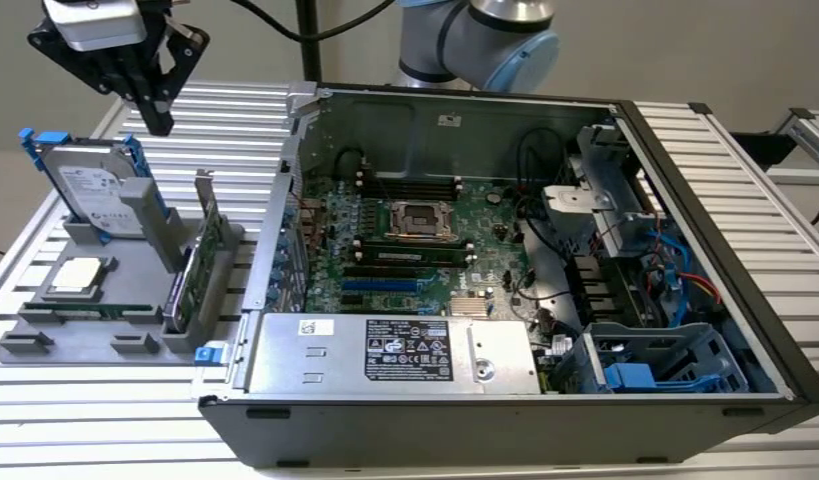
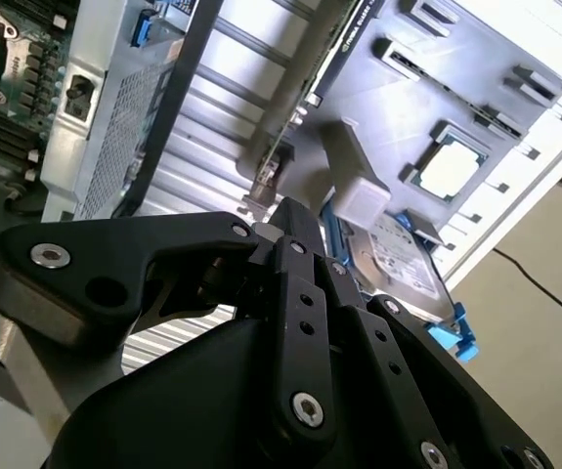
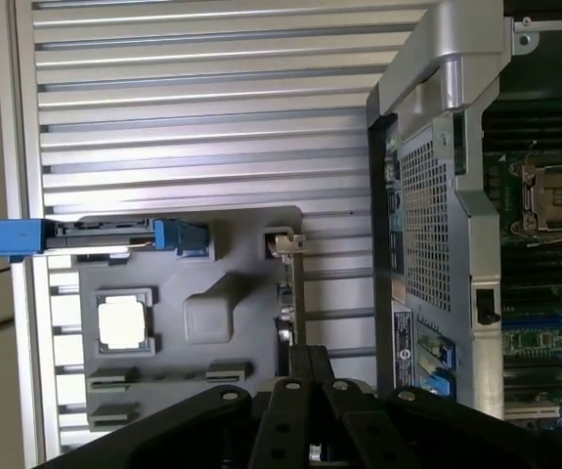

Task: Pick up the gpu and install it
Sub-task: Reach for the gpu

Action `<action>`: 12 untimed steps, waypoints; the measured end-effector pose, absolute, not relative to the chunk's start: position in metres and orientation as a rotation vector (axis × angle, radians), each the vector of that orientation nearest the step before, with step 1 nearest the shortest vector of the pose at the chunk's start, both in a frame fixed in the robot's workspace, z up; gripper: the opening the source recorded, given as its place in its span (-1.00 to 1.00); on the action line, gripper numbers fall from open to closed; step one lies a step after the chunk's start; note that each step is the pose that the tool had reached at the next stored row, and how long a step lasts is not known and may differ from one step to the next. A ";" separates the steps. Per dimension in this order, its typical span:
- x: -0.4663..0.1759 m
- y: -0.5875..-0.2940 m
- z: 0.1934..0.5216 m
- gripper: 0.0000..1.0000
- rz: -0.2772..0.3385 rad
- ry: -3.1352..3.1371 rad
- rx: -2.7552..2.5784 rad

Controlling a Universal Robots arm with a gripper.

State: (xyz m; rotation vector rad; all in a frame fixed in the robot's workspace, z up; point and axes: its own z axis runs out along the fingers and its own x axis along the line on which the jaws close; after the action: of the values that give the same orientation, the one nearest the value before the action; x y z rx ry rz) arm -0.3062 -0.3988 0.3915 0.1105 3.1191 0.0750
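Pincer (image 1: 158, 122), closed tight and empty, hangs well above the bench's (image 1: 62, 410) grey holder (image 1: 76, 342), where the gpu (image 1: 196, 265) stands on edge between hard drive (image 1: 96, 185) and open computer case (image 1: 516, 250). The first wrist view shows its silver bracket (image 3: 282, 242) from above.

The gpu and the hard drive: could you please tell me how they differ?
The gpu is a thin green board with a silver bracket, edge-on in the exterior view; the hard drive is a thicker silver box with blue rails, its broad face showing. The gpu stands nearer the computer case than the hard drive. Both stand upright in the holder.
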 end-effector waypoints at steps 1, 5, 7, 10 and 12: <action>-0.308 -0.399 0.391 -1.00 0.075 3.119 0.110; -0.312 -0.399 0.391 -1.00 0.075 3.119 0.110; -0.312 -0.399 0.391 -1.00 0.075 3.119 0.110; -0.313 -0.399 0.391 -1.00 0.075 3.119 0.110; -0.313 -0.399 0.391 -1.00 0.075 3.119 0.110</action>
State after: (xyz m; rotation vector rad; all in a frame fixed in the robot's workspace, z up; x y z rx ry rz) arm -0.3128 -0.3988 0.3914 0.1105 3.1191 0.0750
